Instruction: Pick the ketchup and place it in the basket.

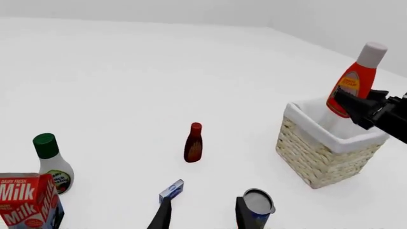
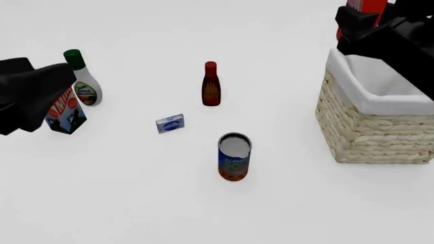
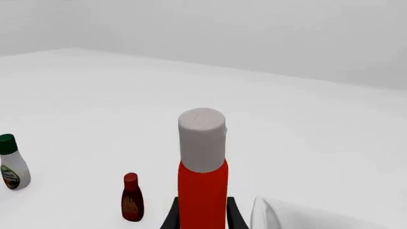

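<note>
Ketchup (image 1: 353, 81) clamped in the right jaws, upper right of the front frame, long axis tilted a little off upright, base hanging over the opening of the basket (image 2: 379, 104). Still to be lowered in. Left jaws idle over the bench (image 2: 203, 203), parted, holding nothing.

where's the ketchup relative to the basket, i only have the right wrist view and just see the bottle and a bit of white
Observer: The ketchup hangs above the basket, its lower end over the lined opening, tilted, not yet inside.
Operator: is my pincer really on it
Observer: Yes, the right pincer clamps the bottle's lower body, below the label.
Operator: where's the left arm
Observer: The left pincer is open, well away from the basket, by the milk carton.
</note>
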You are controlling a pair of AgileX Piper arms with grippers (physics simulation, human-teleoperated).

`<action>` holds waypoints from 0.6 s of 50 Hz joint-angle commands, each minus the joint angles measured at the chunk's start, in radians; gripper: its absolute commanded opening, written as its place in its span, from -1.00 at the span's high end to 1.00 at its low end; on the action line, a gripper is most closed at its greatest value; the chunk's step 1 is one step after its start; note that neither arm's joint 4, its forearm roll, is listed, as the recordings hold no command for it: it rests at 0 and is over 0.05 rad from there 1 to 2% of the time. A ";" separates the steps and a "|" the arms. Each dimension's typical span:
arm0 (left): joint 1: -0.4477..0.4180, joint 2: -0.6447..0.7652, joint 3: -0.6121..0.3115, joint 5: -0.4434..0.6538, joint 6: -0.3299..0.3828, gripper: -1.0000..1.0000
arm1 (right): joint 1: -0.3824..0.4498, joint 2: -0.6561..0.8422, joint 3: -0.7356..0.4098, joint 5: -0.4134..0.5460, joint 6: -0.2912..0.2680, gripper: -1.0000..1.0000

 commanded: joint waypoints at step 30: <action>-0.015 0.033 0.009 -0.036 -0.004 -1.00 | -0.234 0.050 0.004 -0.073 0.046 1.00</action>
